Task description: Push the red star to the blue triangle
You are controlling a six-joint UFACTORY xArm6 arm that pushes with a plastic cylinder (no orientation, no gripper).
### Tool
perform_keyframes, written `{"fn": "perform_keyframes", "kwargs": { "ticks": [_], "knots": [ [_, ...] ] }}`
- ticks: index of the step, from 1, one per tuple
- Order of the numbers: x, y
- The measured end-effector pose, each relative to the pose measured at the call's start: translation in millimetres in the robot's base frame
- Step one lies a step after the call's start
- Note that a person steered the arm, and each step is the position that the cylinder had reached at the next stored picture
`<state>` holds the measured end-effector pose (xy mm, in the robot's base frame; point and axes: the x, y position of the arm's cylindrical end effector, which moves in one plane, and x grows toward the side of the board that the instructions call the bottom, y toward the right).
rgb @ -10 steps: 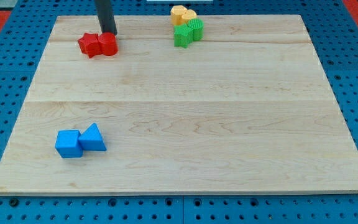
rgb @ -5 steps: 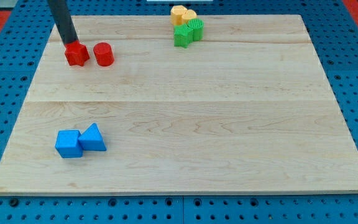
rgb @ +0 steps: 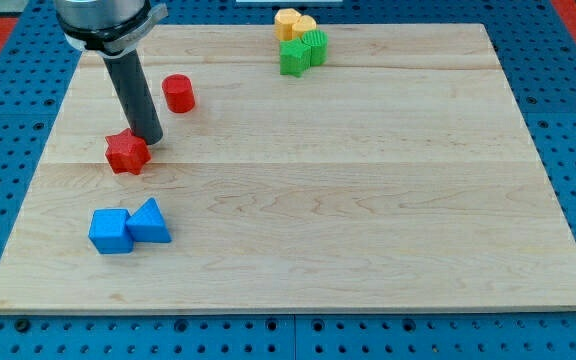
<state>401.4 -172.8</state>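
Observation:
The red star (rgb: 126, 153) lies on the wooden board (rgb: 328, 200) at the view's left, a little above the middle. My tip (rgb: 148, 139) rests against the star's upper right side. The blue triangle (rgb: 149, 222) lies below the star, near the board's lower left, touching a blue cube (rgb: 110, 231) on its left. A short gap of bare board separates the star from the triangle.
A red cylinder (rgb: 178, 93) stands up and to the right of my tip. At the board's top middle are two yellow blocks (rgb: 294, 24) and two green blocks (rgb: 303, 51). Blue pegboard (rgb: 8, 200) surrounds the board.
My tip has moved down the board and pushed the red star down, away from the red cylinder and toward the blue triangle. The cylinder has shifted slightly right.

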Motion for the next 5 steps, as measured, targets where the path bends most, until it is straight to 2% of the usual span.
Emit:
{"fn": "perform_keyframes", "kwargs": {
  "ticks": [1, 2, 4, 5],
  "knots": [
    [-13, -16],
    [-8, -31],
    [63, -9],
    [75, -12]
  ]
}}
